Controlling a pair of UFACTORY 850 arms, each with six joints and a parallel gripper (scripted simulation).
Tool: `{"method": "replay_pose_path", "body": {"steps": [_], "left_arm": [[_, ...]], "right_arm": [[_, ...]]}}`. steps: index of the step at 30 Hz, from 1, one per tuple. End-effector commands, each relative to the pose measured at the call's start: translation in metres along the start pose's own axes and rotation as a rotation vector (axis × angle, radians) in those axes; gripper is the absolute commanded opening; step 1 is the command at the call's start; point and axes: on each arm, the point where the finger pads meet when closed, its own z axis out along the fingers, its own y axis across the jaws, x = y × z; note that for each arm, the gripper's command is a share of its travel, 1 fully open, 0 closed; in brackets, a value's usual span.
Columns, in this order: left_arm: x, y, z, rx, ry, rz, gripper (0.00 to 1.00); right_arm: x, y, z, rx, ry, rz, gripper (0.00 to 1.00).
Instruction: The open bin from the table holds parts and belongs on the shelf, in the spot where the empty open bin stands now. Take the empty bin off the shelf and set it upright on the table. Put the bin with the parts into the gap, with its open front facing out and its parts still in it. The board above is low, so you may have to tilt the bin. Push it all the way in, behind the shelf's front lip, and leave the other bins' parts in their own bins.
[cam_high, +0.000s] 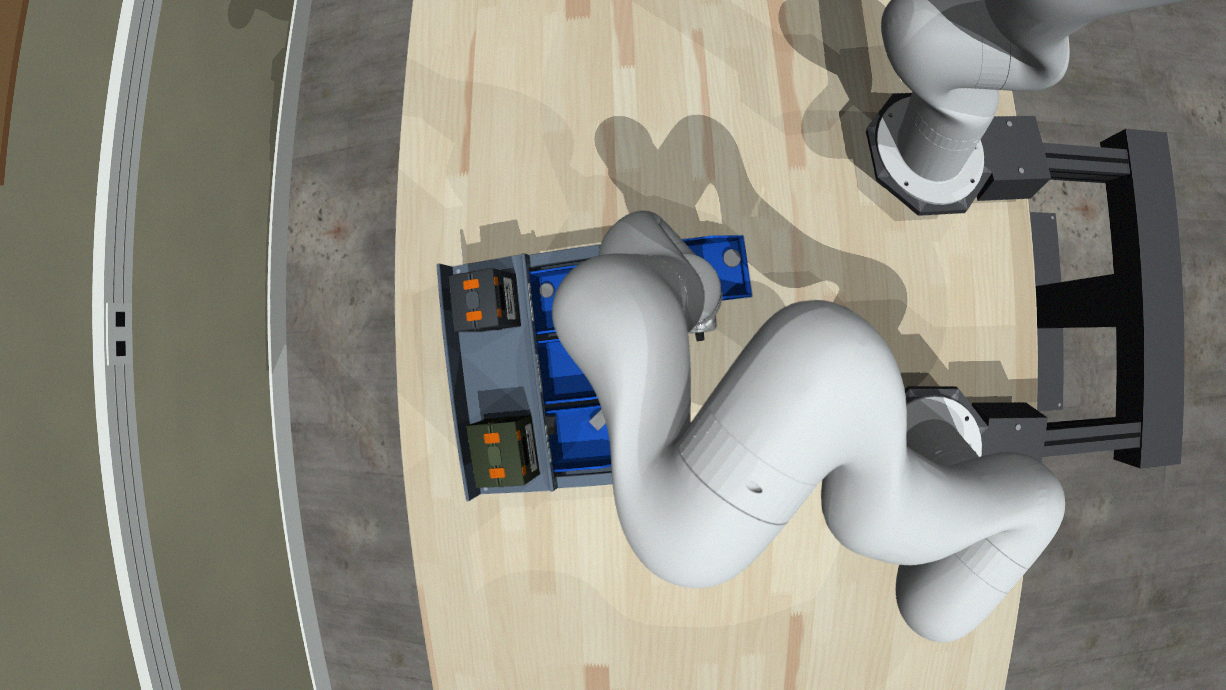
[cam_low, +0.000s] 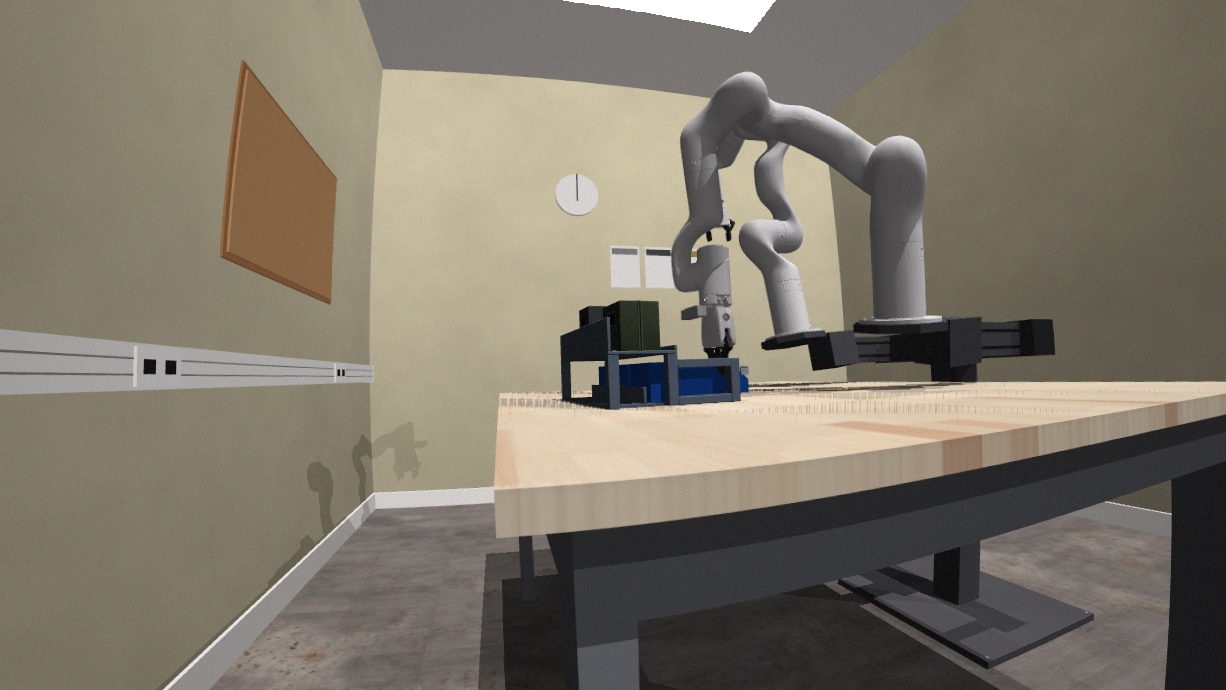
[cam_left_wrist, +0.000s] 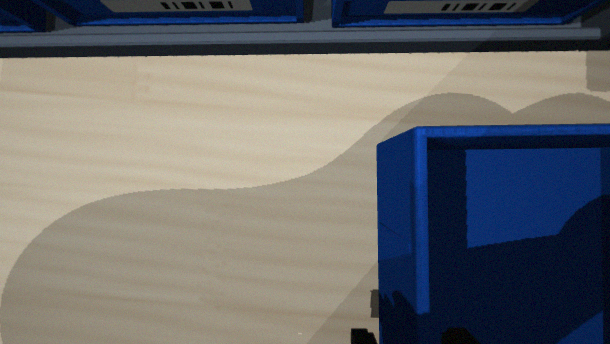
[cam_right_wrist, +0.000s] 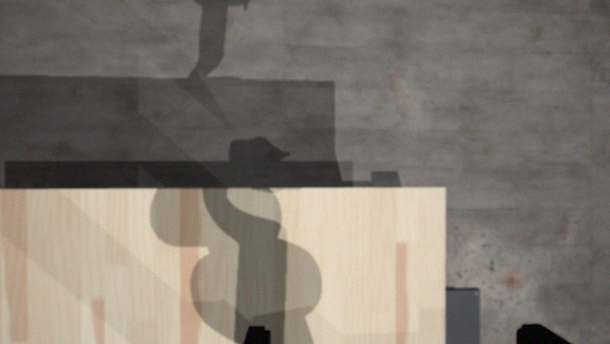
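Observation:
The open blue bin with the parts (cam_high: 710, 254) (cam_left_wrist: 530, 195) stands on the table in front of the shelf; a round grey part shows in it. My left gripper (cam_low: 718, 353) (cam_left_wrist: 410, 338) is narrowly open at this bin, one finger outside its side wall and one inside; no firm hold shows. The empty bin (cam_high: 564, 370) (cam_left_wrist: 277, 11) stands in the shelf's middle spot, partly hidden by the left arm. The grey-blue shelf (cam_high: 497, 360) (cam_low: 585, 332) has a low front lip. My right gripper (cam_low: 719, 233) (cam_right_wrist: 395, 334) is wide open and empty, high up.
Blue bins stand on both sides of the middle spot: one (cam_high: 546, 318) with a round part, one (cam_high: 570, 450) with a grey part. A dark case (cam_high: 484, 300) and a green case (cam_high: 504, 452) (cam_low: 633, 325) stand on the upper board. The left arm (cam_high: 797, 402) reaches over the table.

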Motion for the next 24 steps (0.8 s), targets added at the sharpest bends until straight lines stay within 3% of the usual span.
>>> {"method": "replay_pose_path", "body": {"steps": [1,24], "left_arm": [[0.000,0.000,-0.003,0.000,0.000,0.000,0.27],[0.001,0.000,-0.032,0.000,0.000,0.000,0.27]], "right_arm": [[0.000,0.000,-0.001,0.000,0.002,0.000,1.00],[0.000,0.000,-0.001,0.000,0.002,0.000,1.00]]}}
